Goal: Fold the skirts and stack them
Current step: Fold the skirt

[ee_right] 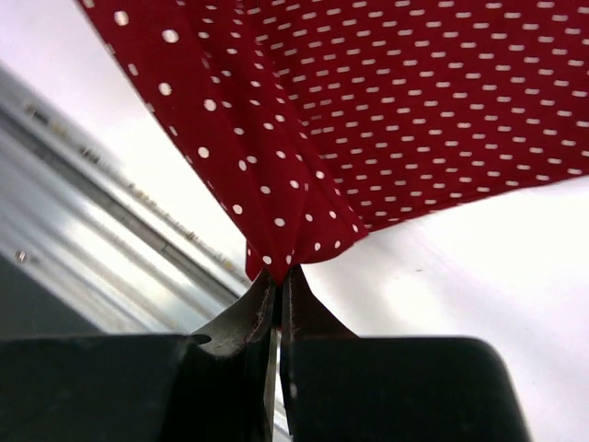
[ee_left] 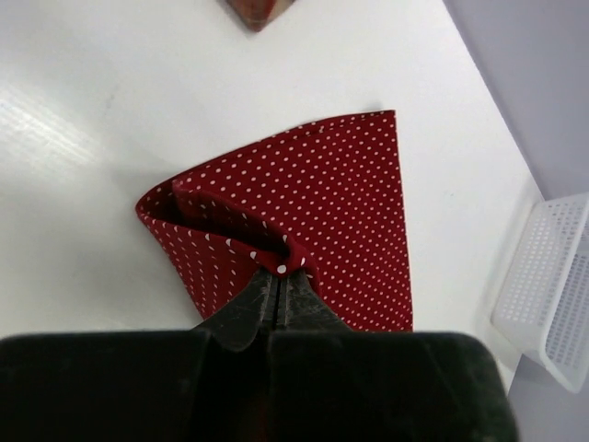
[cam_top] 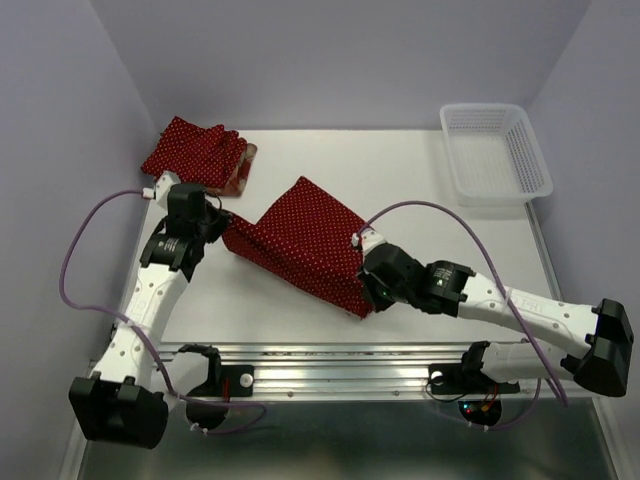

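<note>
**Both end effectors clamped on one dotted skirt, the other two stacked across from the basket**

Using the white mesh basket as the reference, since it just sits in the far right corner of the table.

The loose dotted skirt is left of the basket and closer to the arms, roughly mid-table. It's spread on a slant, with one end pointing away from the basket and the other toward the near edge.

The left end effector is closed tight on the skirt corner farthest from the basket. In the left wrist view the fingers are pinched together on a doubled-up bit of hem, and the cloth opens into a little pocket right beside them.

The right end effector is closed on the near corner, the one on the basket's side. In its wrist view the fabric bunches into pleats right at the fingertips and fans out from there. That corner looks lifted off the table, but I can't tell how much of the rest is lying flat.

The other two sit straight across the table from the basket, in the far left corner. A folded dotted skirt lies on top of the plaid skirt, whose edge pokes out on the basket side.
</note>
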{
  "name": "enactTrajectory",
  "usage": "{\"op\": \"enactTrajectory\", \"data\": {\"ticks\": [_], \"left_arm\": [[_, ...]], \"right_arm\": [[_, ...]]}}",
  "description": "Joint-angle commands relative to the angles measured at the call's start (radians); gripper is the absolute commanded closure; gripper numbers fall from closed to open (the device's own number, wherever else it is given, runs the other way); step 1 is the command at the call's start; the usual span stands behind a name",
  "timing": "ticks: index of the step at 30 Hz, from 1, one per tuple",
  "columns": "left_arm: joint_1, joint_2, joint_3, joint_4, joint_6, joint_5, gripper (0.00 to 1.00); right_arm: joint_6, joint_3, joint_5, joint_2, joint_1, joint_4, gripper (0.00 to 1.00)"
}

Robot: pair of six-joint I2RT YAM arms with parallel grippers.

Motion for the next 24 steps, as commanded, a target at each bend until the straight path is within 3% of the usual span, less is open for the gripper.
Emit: {"op": "enactTrajectory", "data": {"ticks": [1, 14, 24], "left_arm": [[-0.01, 0.09, 0.107, 0.162, 0.05, 0.007, 1.0], [-0.044, 0.464, 0.351, 0.278, 0.121, 0.024, 1.0], [-0.091, 0.724, 0.52, 0.285, 0.155, 0.027, 1.0]], "right_arm": [[-0.002, 0.051, 0.018, -0.011, -0.137, -0.018, 0.99], [-0.123, 0.114, -0.051, 0.118, -0.389, 0.018, 0.99], [-0.127, 0.107, -0.124, 0.213, -0.492, 0.069, 0.99]]}}
